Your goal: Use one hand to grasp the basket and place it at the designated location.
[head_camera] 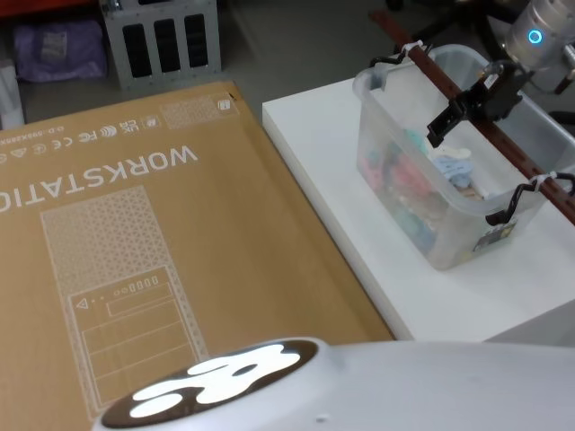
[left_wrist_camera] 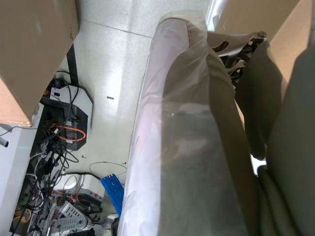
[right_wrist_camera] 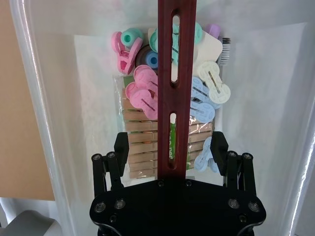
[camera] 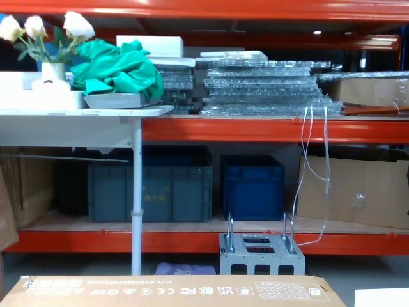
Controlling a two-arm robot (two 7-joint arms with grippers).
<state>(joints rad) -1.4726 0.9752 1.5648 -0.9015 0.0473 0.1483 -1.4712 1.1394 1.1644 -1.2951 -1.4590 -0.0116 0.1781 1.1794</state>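
Observation:
The basket (head_camera: 422, 202), a clear plastic tub, stands on the white table (head_camera: 341, 206) at my right. Its reddish-brown wooden handle (head_camera: 517, 154) runs along the top, tied on with white zip ties and black hooks. My right gripper (head_camera: 463, 106) hovers over the middle of that handle. In the right wrist view the right gripper (right_wrist_camera: 171, 145) is open, one black finger (right_wrist_camera: 122, 145) on each side of the handle (right_wrist_camera: 176, 59), with a gap on both sides. Pastel clips and wooden pegs (right_wrist_camera: 142, 91) lie inside the basket (right_wrist_camera: 44, 98).
A big brown cardboard box (head_camera: 135, 251) marked WORKSTATION lies left of the table. A grey perforated metal box (camera: 262, 256) stands on the floor beyond it, with dark blue crates (camera: 252, 185) on the shelf behind. The left wrist view looks down along a plastic-wrapped part (left_wrist_camera: 187, 147) to the floor.

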